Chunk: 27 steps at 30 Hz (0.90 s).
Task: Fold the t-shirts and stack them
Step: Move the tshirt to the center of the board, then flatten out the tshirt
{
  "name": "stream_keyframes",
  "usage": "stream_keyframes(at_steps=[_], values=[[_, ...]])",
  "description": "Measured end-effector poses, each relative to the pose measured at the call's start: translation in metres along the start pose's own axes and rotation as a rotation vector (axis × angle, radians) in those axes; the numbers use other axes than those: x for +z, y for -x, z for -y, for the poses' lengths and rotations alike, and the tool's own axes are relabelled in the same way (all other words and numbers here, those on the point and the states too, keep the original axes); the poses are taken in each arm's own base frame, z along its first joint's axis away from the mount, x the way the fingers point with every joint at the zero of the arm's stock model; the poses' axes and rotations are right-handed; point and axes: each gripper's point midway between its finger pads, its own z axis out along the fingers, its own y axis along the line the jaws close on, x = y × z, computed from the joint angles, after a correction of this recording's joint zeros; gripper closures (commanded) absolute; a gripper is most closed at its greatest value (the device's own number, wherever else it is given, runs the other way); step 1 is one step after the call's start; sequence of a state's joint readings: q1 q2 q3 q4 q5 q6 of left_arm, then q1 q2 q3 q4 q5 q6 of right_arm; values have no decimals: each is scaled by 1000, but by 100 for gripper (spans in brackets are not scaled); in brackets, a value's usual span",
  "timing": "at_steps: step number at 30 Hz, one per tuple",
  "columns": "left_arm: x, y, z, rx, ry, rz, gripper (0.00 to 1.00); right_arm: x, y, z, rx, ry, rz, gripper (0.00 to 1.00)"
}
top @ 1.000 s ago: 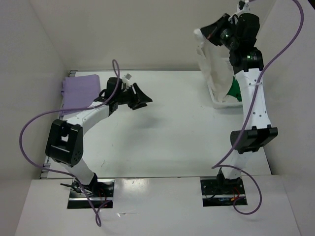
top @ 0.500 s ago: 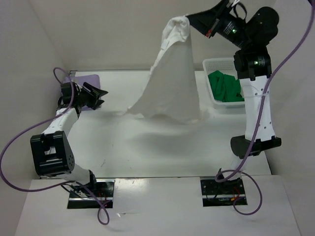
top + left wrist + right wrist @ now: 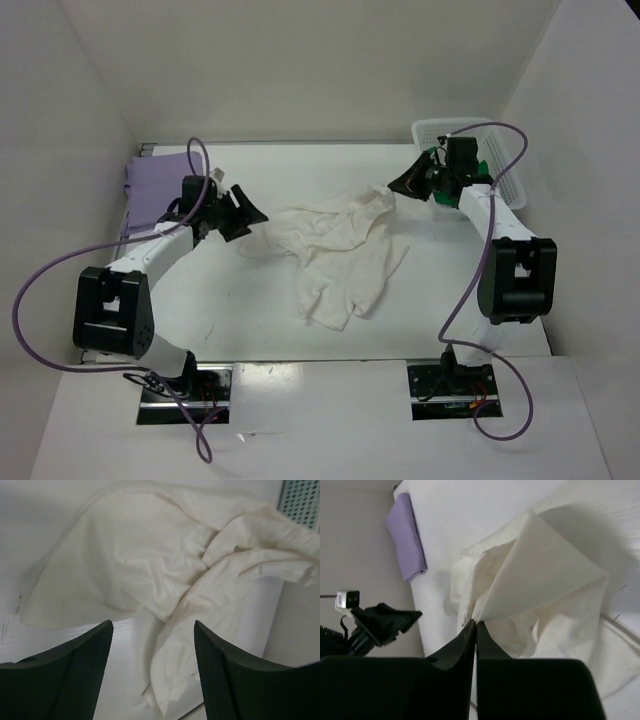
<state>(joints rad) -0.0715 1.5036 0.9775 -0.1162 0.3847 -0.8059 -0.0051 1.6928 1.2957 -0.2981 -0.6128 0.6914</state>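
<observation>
Operator: How will the cream white soft cloth t-shirt [image 3: 335, 250] handle, and where is it?

Technician: It lies crumpled at the centre of the white tabletop [image 3: 250, 320]. It is judged light, limp and prone to bunching, so it is best taken at a hem or shoulder seam. The right claw [image 3: 398, 186], pressed together, pinches its 2 o'clock corner. The left claw [image 3: 243, 212], spread, hovers at its 9 o'clock edge.

Operator: What differs between views?

Technician: Only the top view shows the bright green cloth t-shirt [image 3: 488, 168] in the white plastic mesh basket [image 3: 470, 128] at 2 o'clock. The right wrist view confirms the pinch.
</observation>
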Motion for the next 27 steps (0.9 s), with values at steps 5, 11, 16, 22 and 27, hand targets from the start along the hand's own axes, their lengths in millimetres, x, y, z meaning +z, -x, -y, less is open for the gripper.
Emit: stream_keyframes(at_steps=[5, 11, 16, 22, 27], values=[[6, -38, -22, 56, 83, -79, 24, -8, 21, 3, -50, -61, 106, 52], [6, -64, -58, 32, 181, -121, 24, -9, 17, 25, -102, -218, 124, 49], [6, -74, -67, 19, 198, -140, 24, 4, -46, -12, -298, -245, 2, 85], [25, -69, -71, 8, 200, -153, 22, 29, -203, -71, -536, -102, -322, 62], [44, -65, -73, -21, 194, -164, 31, 24, -315, -54, -626, -105, -593, 32]])
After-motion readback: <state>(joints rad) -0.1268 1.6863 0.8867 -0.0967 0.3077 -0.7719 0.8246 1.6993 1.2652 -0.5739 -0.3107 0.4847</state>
